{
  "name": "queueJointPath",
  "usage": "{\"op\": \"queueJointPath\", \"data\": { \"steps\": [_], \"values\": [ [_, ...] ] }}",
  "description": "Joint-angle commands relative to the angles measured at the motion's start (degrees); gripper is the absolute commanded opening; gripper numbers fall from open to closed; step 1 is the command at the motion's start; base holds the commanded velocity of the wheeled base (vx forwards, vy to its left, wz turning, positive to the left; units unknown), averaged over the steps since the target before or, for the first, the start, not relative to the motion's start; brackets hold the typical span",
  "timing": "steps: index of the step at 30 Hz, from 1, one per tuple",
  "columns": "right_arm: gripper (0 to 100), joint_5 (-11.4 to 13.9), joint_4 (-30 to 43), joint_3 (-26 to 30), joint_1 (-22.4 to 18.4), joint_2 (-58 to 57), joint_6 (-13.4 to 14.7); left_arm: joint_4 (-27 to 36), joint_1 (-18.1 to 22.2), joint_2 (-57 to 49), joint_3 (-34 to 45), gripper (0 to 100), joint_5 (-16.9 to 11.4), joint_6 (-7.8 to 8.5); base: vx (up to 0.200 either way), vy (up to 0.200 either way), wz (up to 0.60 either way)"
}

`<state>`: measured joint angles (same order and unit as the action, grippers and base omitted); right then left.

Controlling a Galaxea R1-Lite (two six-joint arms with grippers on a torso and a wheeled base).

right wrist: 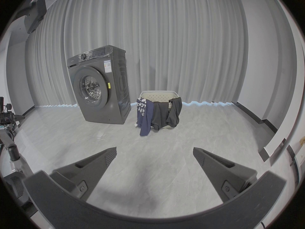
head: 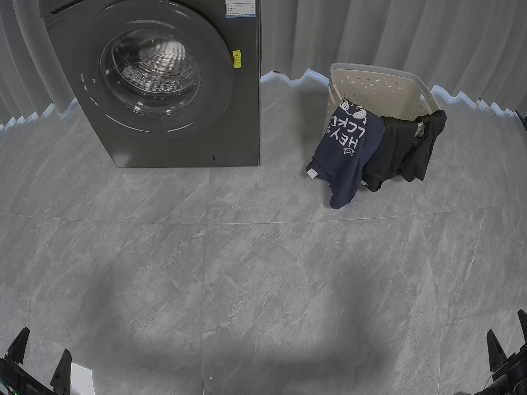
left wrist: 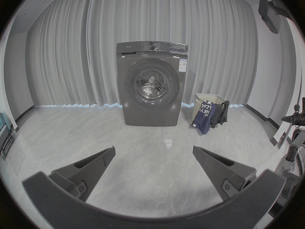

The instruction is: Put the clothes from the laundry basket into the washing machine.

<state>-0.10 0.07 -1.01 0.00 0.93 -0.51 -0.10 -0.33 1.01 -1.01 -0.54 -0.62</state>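
A dark grey front-loading washing machine point(head: 164, 72) stands at the far left of the floor, its round door closed point(left wrist: 152, 85) point(right wrist: 95, 86). To its right sits a beige laundry basket point(head: 379, 89) point(left wrist: 203, 97) point(right wrist: 159, 96). A navy printed shirt point(head: 346, 149) point(left wrist: 204, 116) point(right wrist: 143, 115) and a black garment point(head: 403, 149) point(right wrist: 165, 113) hang over the basket's front rim. My left gripper point(head: 39, 357) point(left wrist: 154, 150) is open low at the near left, far from both. My right gripper point(head: 508, 338) point(right wrist: 154, 150) is open at the near right, holding nothing.
Grey marble-look floor tiles point(head: 263, 281) stretch wide between me and the machine. Pale pleated curtains point(head: 395, 23) close off the back of the room.
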Motion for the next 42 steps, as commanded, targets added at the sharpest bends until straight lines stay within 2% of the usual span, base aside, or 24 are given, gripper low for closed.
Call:
{"op": "queueJointPath", "data": {
  "steps": [1,10,13,19,31,37,42],
  "values": [
    [100,0.01,0.01,0.92,0.0,-0.93,-0.02,-0.08,0.07,-0.84,1.01,100,0.01,-0.08,0.2,0.0,0.0],
    [100,0.01,-0.07,0.92,0.0,-0.93,-0.02,-0.08,0.07,-0.84,1.01,100,-0.08,-0.08,0.2,0.0,0.0],
    [100,0.01,0.01,0.92,0.0,-0.93,-0.02,0.01,0.07,-0.84,1.01,100,-0.08,0.36,0.2,0.0,0.0],
    [100,0.01,0.01,0.92,0.0,-0.93,0.07,0.01,0.07,-0.84,1.01,100,0.1,0.01,0.0,0.0,0.0],
    [100,0.1,0.01,0.92,0.0,-0.93,-0.02,0.01,0.07,-0.84,1.01,100,0.27,0.18,0.0,-0.2,0.0],
    [100,0.01,0.01,0.92,0.0,-0.93,-0.02,-0.08,0.07,-0.84,1.01,100,0.36,-0.08,0.0,0.0,-0.3],
    [100,0.01,0.01,0.92,0.0,-0.93,-0.02,-0.08,0.07,-0.84,1.01,100,0.36,0.01,0.0,-0.2,0.0]
  ]
}}
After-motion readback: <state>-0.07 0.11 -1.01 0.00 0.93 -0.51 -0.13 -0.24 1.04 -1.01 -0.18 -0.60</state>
